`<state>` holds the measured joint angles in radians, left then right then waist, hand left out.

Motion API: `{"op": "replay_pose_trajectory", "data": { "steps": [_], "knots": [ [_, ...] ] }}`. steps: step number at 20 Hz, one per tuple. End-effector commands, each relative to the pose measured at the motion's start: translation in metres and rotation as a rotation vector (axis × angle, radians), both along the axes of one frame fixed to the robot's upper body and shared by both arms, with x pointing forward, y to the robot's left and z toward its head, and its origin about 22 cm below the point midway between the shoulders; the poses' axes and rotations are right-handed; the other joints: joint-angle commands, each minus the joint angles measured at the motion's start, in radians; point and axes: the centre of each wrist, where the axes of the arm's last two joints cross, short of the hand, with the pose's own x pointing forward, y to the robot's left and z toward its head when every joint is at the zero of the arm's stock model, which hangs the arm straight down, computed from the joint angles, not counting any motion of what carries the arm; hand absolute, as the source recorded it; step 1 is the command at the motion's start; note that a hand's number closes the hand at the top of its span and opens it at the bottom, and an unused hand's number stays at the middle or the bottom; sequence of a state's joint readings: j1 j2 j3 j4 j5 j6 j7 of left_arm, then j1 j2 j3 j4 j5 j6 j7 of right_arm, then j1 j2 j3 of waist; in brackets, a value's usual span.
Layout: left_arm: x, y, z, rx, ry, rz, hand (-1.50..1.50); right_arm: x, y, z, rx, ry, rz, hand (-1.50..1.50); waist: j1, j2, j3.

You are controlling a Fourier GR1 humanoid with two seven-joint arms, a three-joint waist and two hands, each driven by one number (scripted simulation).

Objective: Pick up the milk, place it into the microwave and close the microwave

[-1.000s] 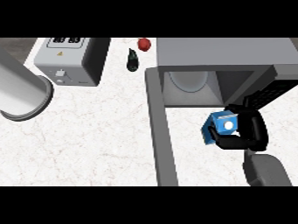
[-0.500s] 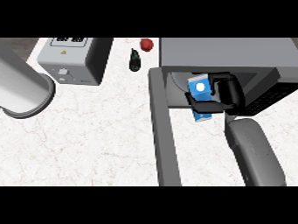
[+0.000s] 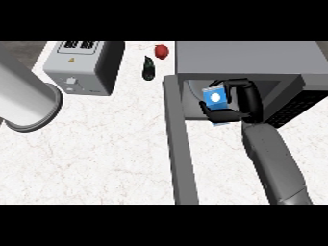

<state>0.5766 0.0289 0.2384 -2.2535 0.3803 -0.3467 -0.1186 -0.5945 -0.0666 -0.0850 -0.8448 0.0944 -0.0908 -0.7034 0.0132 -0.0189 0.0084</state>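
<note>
One microwave [image 3: 251, 57], door [image 3: 181, 158] swung open. One white cylinder [image 3: 14, 91], well left of the microwave, its top cut off from view. One right robot hand [image 3: 246, 106], forearm stretched into the microwave's mouth, fingers curled round the milk [image 3: 215, 97]; carton's lower edge showing below black fingers.

One milk carton [image 3: 215, 97], one microwave [image 3: 248, 57], one toaster [image 3: 81, 67], one red fruit [image 3: 162, 51], one dark green vegetable [image 3: 149, 69].
</note>
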Motion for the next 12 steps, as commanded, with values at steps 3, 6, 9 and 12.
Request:
{"op": "replay_pose_trajectory", "data": {
  "steps": [3, 6, 9, 12],
  "knots": [
    [0.005, 0.000, -0.004, -0.007, -0.010, -0.041, -1.50, 0.044, 0.011, 0.043, -0.051, 0.085, -0.085, 1.50, 0.065, 0.040, -0.008],
    [0.014, 0.002, -0.004, -0.003, -0.006, -0.043, -1.50, 0.044, 0.012, 0.040, -0.087, 0.066, -0.093, 1.50, 0.070, 0.045, -0.008],
    [0.019, -0.005, -0.002, -0.010, -0.038, -0.073, -1.50, 0.049, -0.001, 0.048, -0.136, 0.002, -0.151, 1.50, 0.089, 0.050, -0.009],
    [0.021, -0.004, 0.002, -0.006, -0.033, -0.087, -1.50, 0.043, 0.002, 0.035, -0.142, -0.005, -0.171, 1.50, 0.106, 0.056, -0.009]
  ]
}}
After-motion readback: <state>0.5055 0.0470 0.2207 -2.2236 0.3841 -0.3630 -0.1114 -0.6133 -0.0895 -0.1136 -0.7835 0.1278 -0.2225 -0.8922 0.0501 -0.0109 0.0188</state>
